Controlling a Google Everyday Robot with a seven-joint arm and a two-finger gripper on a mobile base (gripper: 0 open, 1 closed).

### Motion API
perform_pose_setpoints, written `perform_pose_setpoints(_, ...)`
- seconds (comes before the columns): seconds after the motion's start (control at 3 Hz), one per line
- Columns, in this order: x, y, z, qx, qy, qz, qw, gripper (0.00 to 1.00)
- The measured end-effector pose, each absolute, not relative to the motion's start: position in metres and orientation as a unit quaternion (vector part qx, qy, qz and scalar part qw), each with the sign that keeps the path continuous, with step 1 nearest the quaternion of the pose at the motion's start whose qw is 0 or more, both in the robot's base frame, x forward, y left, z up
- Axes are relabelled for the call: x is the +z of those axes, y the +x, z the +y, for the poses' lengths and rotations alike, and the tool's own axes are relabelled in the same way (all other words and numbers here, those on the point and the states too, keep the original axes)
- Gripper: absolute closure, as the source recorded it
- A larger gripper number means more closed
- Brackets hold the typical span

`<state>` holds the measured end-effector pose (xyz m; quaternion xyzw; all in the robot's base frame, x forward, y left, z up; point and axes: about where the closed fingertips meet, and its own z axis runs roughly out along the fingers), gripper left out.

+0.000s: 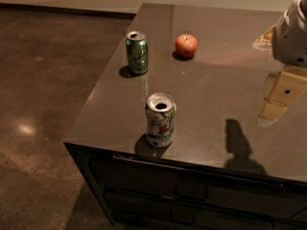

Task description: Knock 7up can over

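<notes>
The 7up can (160,120) stands upright at lower centre, near the front edge of the counter (216,80) — the gripper (284,91) hangs at the right edge, well apart; it is fully open.

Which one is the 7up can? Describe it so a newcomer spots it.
On the dark countertop, go to the near front edge: the 7up can stands upright there, left of the pincer at the picture's right edge. Unlike the dark green can and apple behind it, it is whitish-silver.
</notes>
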<state>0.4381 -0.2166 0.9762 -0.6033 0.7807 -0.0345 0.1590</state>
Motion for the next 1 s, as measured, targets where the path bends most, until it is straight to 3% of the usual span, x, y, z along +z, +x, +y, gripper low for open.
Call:
perform_pose_setpoints(0.67, 0.971, 0.447, -0.2, 0.0, -0.601, 0.78, 0.172, 0.0)
perform_pose_setpoints(1.0, 0.96, 0.459, -0.158, 0.077, -0.601, 0.771, 0.195, 0.0)
